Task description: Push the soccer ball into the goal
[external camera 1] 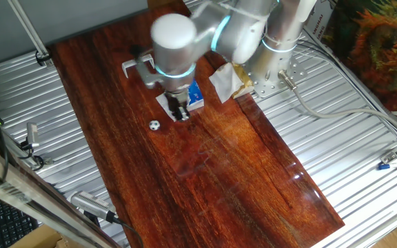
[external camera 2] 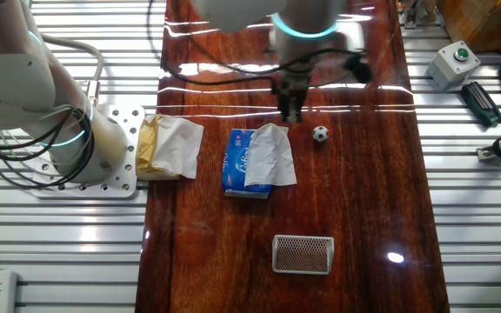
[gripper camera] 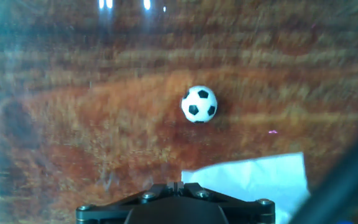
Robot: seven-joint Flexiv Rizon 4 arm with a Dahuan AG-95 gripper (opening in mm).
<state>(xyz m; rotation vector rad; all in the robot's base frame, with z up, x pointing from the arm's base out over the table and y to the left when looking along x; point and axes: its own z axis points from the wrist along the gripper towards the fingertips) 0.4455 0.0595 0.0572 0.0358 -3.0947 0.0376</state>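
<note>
The soccer ball is a tiny white ball with black patches and lies on the dark wooden table. It also shows in the other fixed view and in the hand view. The goal is a small white-grey frame near the table's far end, seen with a mesh back in the other fixed view. My gripper points down close to the table, a short way beside the ball and not touching it. Its fingers are shut together and hold nothing.
A blue packet with white tissue lies right beside the gripper, between it and the goal; the tissue shows in the hand view. Crumpled white-and-tan paper lies by the robot base. Ribbed metal surrounds the wooden board.
</note>
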